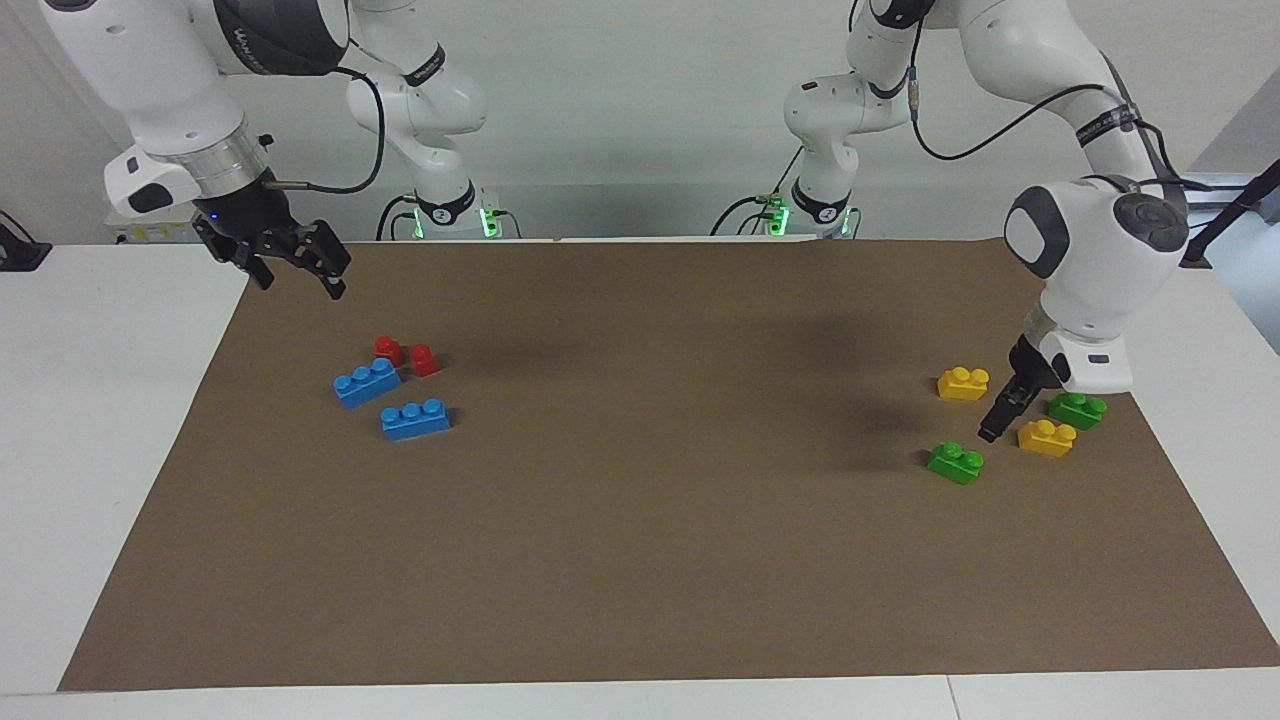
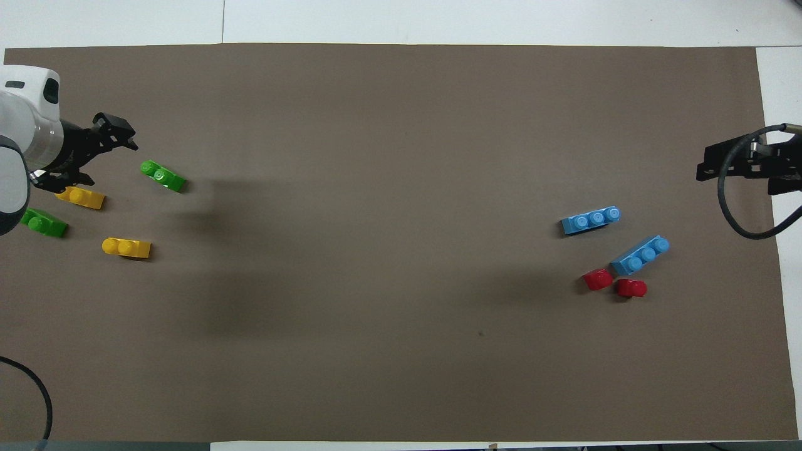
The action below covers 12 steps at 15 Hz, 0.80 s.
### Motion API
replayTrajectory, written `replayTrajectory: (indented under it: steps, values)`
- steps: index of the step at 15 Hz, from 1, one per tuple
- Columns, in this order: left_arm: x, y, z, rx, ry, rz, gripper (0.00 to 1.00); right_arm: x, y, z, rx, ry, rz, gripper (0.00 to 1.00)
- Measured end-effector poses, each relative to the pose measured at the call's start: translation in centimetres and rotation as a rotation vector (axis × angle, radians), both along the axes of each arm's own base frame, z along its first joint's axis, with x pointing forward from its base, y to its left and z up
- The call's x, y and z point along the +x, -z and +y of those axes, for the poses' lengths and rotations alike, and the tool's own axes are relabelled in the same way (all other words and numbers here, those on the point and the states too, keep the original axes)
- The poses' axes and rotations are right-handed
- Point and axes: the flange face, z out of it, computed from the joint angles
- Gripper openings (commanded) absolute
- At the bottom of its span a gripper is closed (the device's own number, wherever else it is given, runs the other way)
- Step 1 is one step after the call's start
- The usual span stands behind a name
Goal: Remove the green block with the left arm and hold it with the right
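A green block (image 1: 956,462) (image 2: 163,176) with two studs lies alone on the brown mat at the left arm's end. Its twin green block (image 1: 1077,409) (image 2: 44,223) lies nearer to the robots, beside a yellow brick (image 1: 1046,437) (image 2: 79,197). My left gripper (image 1: 992,428) (image 2: 94,158) is open and empty, raised over the mat between the two green blocks, touching neither. My right gripper (image 1: 293,272) (image 2: 742,168) is open and empty, raised over the mat's edge at the right arm's end.
A second yellow brick (image 1: 963,383) (image 2: 126,247) lies near the left gripper. Two blue three-stud bricks (image 1: 367,382) (image 1: 415,419) and two small red pieces (image 1: 405,355) lie at the right arm's end. White table (image 1: 100,400) surrounds the mat.
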Motion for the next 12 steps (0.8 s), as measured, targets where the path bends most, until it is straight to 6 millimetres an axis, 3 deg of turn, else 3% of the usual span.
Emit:
replayTrajectory:
  steps: [7,12]
  values:
    - [-5.3,-9.6,-2.1,0.032,0.294,0.045,1.00,0.3,0.6,-0.1,-0.010,-0.034,0.011,1.00]
    - [-8.9,-13.6,-3.0,0.042,0.471,0.091,1.00,0.4,0.7,-0.1,-0.011,-0.038,0.012,1.00]
